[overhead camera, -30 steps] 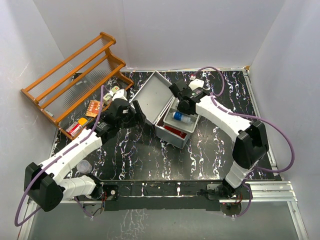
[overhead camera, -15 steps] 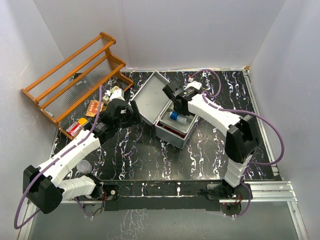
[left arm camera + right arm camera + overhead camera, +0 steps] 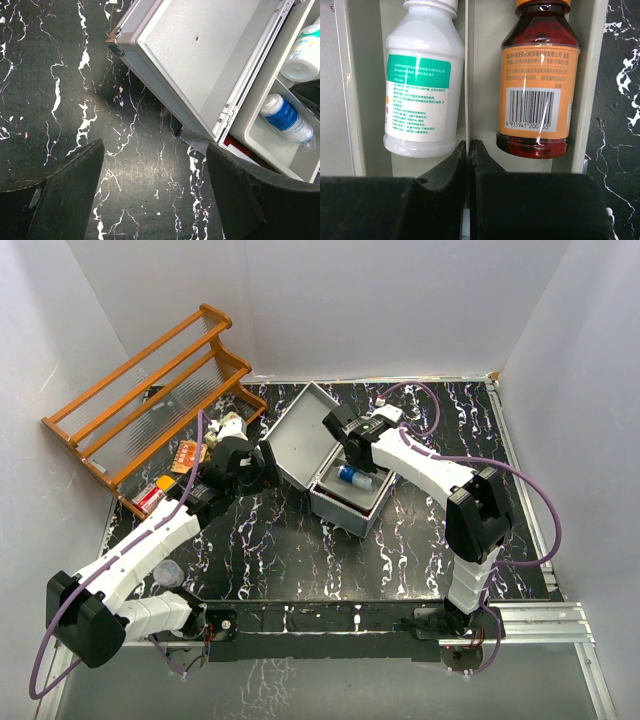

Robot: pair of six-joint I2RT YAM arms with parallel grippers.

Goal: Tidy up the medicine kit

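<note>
The medicine kit, a light-grey metal case, lies open mid-table with its lid leaning back to the left. A pale tray sits in the case. It holds a white bottle with a green label, a brown bottle with an orange label and a blue-labelled bottle. My right gripper is shut on the tray's thin divider between the two bottles. My left gripper stands open over bare table, just left of the lid, with nothing between its fingers.
An orange-brown wooden rack stands at the back left. Beside it lie an orange packet and a red box. A small clear cup sits by the left arm. Something red shows under the tray.
My right gripper has come down a little over the case and turned slightly. My left gripper has edged back slightly and opened a little wider.
</note>
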